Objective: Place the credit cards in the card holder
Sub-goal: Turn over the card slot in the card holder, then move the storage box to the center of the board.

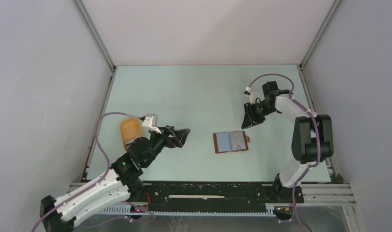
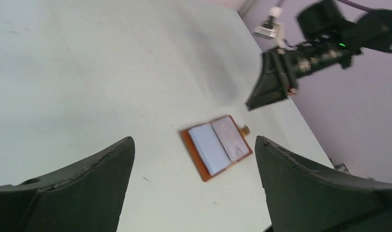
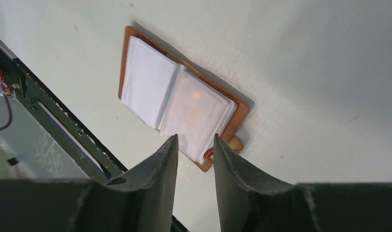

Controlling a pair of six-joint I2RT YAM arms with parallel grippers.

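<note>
Card holder (image 1: pixel 230 141) lies open flat on table (image 1: pixel 184 92), 4 o'clock of centre, pale sleeves up. Judged light, with a limp cover and slick, floppy sleeves; best gripped at the brown cover rim. Loose cards partly in view in the tray.

Left gripper (image 1: pixel 182 137), at holder's 9 o'clock: jaws wide apart, empty.

Right gripper (image 1: pixel 246 123), at 1 o'clock: jaws narrowly apart, empty.

Tray (image 1: pixel 127 131) farther out at 9 o'clock.

No text, label, brand or number can be read in any view; on the open card holder (image 3: pixel 179 104) only faint reddish marks are seen on its right page, and these are too blurred to be read.
</note>
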